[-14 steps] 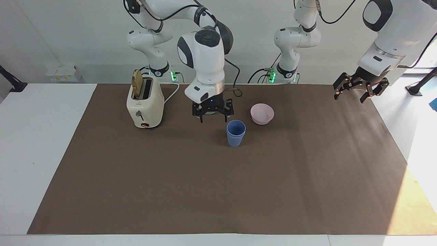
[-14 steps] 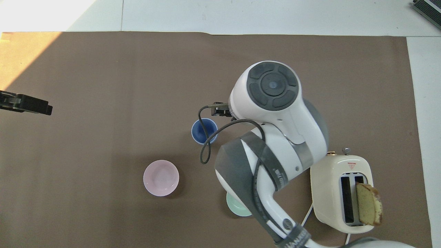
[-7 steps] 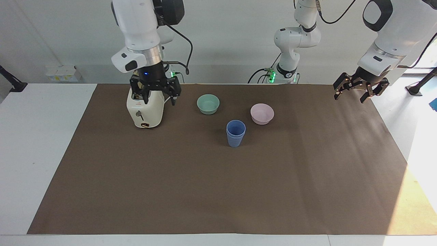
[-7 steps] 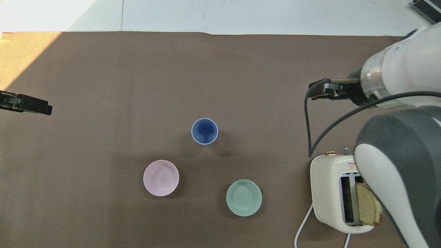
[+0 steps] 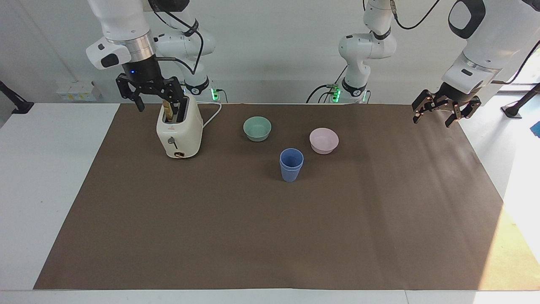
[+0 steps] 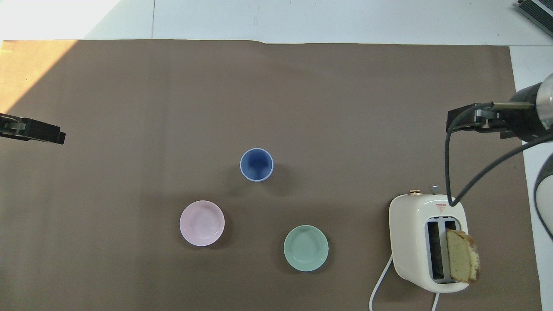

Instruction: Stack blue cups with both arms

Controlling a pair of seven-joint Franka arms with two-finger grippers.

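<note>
The two blue cups (image 5: 291, 164) stand nested, one inside the other, upright on the brown mat near its middle; they also show in the overhead view (image 6: 256, 164). No gripper touches them. My right gripper (image 5: 161, 106) is open and empty, up in the air beyond the toaster, on the side away from the robots; part of it shows in the overhead view (image 6: 468, 117). My left gripper (image 5: 433, 120) is open and empty, waiting in the air over the mat's edge at the left arm's end; it also shows in the overhead view (image 6: 32, 129).
A cream toaster (image 5: 179, 131) holding a slice of bread (image 6: 462, 255) stands toward the right arm's end. A teal-green bowl (image 5: 257, 128) and a pale pink bowl (image 5: 323, 140) sit nearer to the robots than the cups. The brown mat (image 5: 270, 236) covers the table.
My right arm has pulled away from beside the cups, risen, and swung toward its own end to beyond the toaster, on the side away from the robots, uncovering the teal-green bowl. The cups and left arm have not moved.
</note>
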